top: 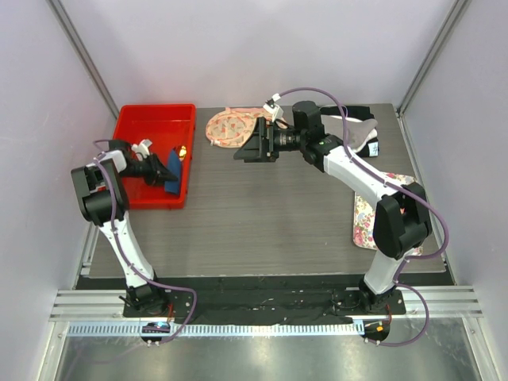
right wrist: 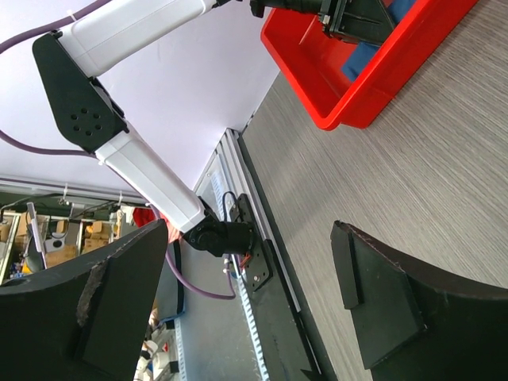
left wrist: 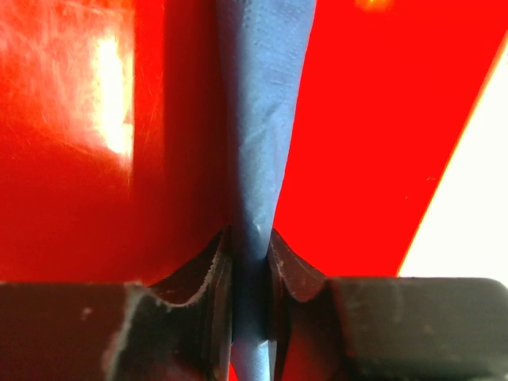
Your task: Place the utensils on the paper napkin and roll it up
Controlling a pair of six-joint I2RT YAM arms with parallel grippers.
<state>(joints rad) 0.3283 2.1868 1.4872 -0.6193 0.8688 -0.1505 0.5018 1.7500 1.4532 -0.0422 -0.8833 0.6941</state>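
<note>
My left gripper (top: 161, 169) reaches into the red tray (top: 143, 127) and is shut on the dark blue paper napkin (top: 173, 167). In the left wrist view the napkin (left wrist: 262, 119) runs pinched between the two black fingers (left wrist: 210, 294), my left gripper (left wrist: 250, 298) closed on it. A small yellowish utensil end (top: 182, 150) shows in the tray beside the napkin. My right gripper (top: 248, 148) is open and empty, held above the table's middle back. In the right wrist view my right gripper (right wrist: 254, 294) has its jaws wide apart, and the napkin (right wrist: 359, 59) and tray (right wrist: 349, 87) show far off.
A peach floral cloth (top: 230, 127) lies at the back centre. A white floral mat (top: 373, 210) lies at the right under my right arm. A dark and white object (top: 361, 135) sits at the back right. The grey table (top: 262, 222) spreads between the arms.
</note>
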